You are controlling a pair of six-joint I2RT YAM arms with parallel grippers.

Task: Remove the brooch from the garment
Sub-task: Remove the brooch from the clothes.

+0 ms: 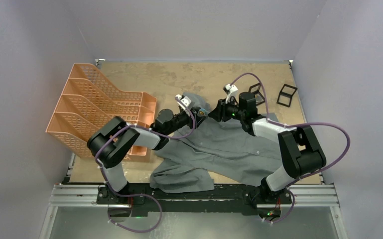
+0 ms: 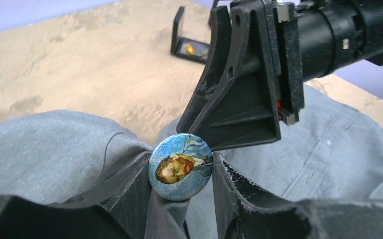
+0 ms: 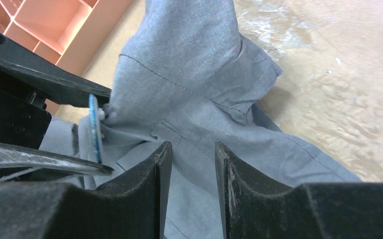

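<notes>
Both arms meet just above the middle of the top view, over the collar end of the shirt (image 1: 224,149), which sprawls from there down to the lower centre of the table (image 1: 179,74). The left gripper (image 2: 180,160) is clamped on the brooch (image 2: 180,167), a round blue portrait badge at lower centre of the left wrist view, cloth bunched behind it. The right gripper (image 3: 191,149) comes in from the upper right, its tip close to the badge's rim. Its fingers (image 3: 147,184) stand slightly apart, grey fabric showing in the gap. An orange rack (image 1: 94,109) sits at left, and black frames (image 1: 286,94) at upper right.
</notes>
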